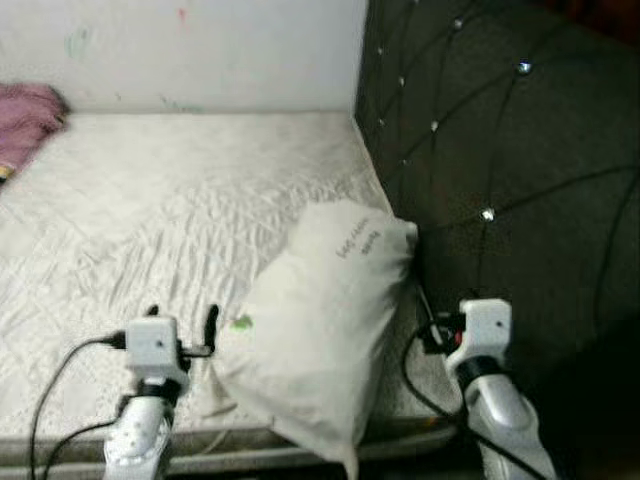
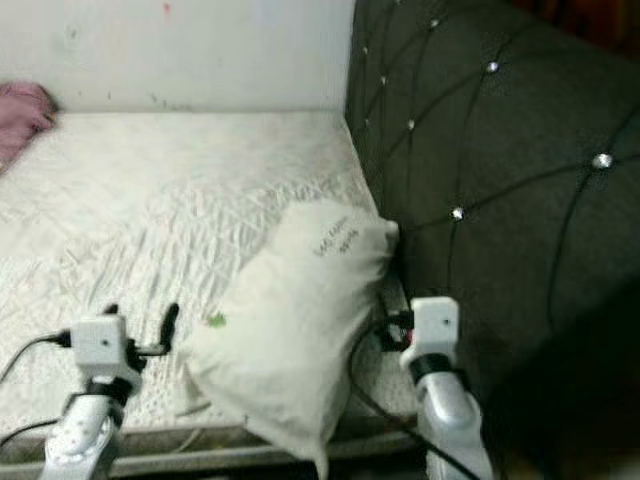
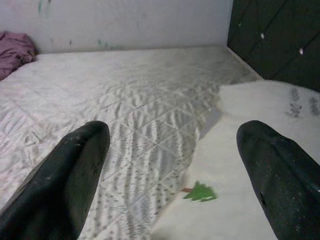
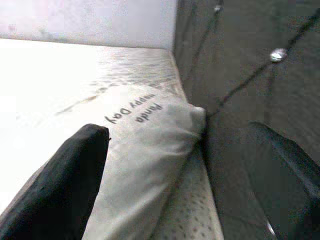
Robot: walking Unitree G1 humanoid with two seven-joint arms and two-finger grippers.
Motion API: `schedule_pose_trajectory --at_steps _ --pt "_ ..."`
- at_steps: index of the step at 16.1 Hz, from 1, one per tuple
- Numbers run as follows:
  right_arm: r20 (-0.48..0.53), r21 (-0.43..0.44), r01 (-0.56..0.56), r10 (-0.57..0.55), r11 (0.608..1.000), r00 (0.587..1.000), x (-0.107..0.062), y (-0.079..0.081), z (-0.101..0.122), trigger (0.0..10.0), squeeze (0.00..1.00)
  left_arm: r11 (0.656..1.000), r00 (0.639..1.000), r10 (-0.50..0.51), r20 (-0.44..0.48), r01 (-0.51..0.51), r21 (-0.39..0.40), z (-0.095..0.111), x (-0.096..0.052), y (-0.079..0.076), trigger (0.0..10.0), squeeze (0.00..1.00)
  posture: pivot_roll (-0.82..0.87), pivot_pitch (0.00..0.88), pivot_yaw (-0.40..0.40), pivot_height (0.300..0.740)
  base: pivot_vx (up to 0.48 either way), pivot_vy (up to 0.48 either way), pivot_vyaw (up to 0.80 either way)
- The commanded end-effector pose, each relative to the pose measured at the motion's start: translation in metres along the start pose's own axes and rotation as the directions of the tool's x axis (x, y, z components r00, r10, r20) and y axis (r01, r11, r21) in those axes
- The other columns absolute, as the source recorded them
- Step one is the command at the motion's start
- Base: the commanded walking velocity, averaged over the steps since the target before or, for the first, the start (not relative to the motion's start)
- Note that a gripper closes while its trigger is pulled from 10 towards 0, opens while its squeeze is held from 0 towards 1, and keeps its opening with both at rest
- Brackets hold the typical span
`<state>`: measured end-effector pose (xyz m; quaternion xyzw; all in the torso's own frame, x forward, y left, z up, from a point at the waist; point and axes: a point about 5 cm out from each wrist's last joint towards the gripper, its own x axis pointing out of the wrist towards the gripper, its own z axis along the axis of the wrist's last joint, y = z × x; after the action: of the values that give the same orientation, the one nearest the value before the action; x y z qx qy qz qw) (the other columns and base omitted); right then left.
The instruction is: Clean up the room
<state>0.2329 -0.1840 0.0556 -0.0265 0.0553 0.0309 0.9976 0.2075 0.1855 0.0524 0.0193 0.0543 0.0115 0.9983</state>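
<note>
Left eye view: I find a plump off-white fabric pillow with small printed lettering (image 1: 320,320) lying on the quilted white mattress (image 1: 150,220), at its near corner beside the dark tufted, studded headboard (image 1: 500,150). Its long axis runs diagonally; the lettered end points up toward the headboard and touches it, the other end overhangs the near mattress edge. My left gripper (image 1: 182,322) stands just beside the pillow's left flank, fingers apart. A crumpled pink cloth (image 1: 28,120) lies at the far left, well apart.

Right eye view: my right gripper (image 2: 385,330) sits between pillow and headboard; I cannot tell from here how its fingers stand.

Left wrist view: both black fingers (image 3: 75,165) are spread wide, empty, with the pillow's edge and a small green print (image 3: 200,192) ahead.

Right wrist view: the fingers (image 4: 65,180) are parted and hold nothing; the pillow's lettered end lies between them, against the headboard.

Judgement: the step in hand is bracketing the pillow for a two-handed lift. Next, both grippers should press inward on opposite flanks, then raise it and square it against the headboard.
</note>
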Motion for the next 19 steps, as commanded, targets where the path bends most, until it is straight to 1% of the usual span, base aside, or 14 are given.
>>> schedule_pose_trajectory --at_steps 1,4,6,8,10,12,16,17,19 --pt "0.005 -0.011 0.023 -0.023 1.0 1.0 -0.001 -0.008 0.002 10.0 0.0 1.0 1.0 0.0 0.02 0.0 0.003 0.004 0.003 -0.005 10.0 0.0 0.0 0.0 0.028 0.74 0.0 0.0 0.0" --pt "0.005 -0.013 0.025 -0.025 1.0 1.0 0.0 -0.008 0.003 10.0 0.0 1.0 1.0 -0.011 0.021 0.011 -0.015 0.003 0.004 -0.006 10.0 0.0 0.0 0.0 0.024 0.74 0.0 0.0 0.0" --pt "0.005 -0.014 0.025 -0.025 1.0 1.0 0.001 -0.008 0.003 10.0 0.0 1.0 1.0 -0.011 0.018 0.011 -0.01 0.003 0.005 -0.006 10.0 0.0 0.0 0.0 0.019 0.74 0.0 0.0 0.0" --pt "0.008 -0.011 0.023 -0.022 1.0 1.0 0.005 -0.008 0.005 10.0 0.0 1.0 1.0 -0.011 0.026 0.011 0.004 0.004 0.01 -0.005 10.0 0.0 0.01 0.0 0.009 0.74 0.0 0.0 0.0" --pt "0.016 -0.008 0.022 -0.022 1.0 1.0 0.009 -0.007 0.008 10.0 0.0 1.0 0.999 0.022 0.047 -0.023 0.006 0.009 0.014 0.001 10.0 0.0 0.01 0.0 0.009 0.74 0.0 0.0 -0.8" --pt "0.02 -0.009 0.018 -0.018 1.0 1.0 0.009 -0.007 0.008 10.0 0.0 1.0 0.998 0.029 0.051 -0.03 0.01 0.009 0.012 0.003 10.0 0.0 0.01 0.0 0.008 0.74 0.0 0.0 -0.67" --pt "0.011 -0.019 0.031 -0.03 0.999 0.999 0.008 -0.005 0.008 10.0 0.0 1.0 0.999 0.024 0.036 -0.025 0.014 0.005 0.008 0.001 10.0 0.0 0.0 0.0 0.014 0.74 0.0 0.0 0.0" --pt "0.011 -0.011 0.041 -0.041 0.999 0.999 0.009 -0.002 0.009 10.0 0.0 1.0 0.999 0.021 0.034 -0.021 0.013 0.004 0.008 0.0 10.0 0.0 0.0 0.0 0.015 0.74 0.0 0.0 0.0" --pt "0.024 -0.027 0.046 -0.045 0.999 0.999 0.011 0.001 0.012 10.0 0.0 1.0 0.999 0.019 0.031 -0.019 0.011 0.004 0.007 0.001 10.0 0.0 0.0 0.0 0.017 0.74 0.0 0.0 0.0"
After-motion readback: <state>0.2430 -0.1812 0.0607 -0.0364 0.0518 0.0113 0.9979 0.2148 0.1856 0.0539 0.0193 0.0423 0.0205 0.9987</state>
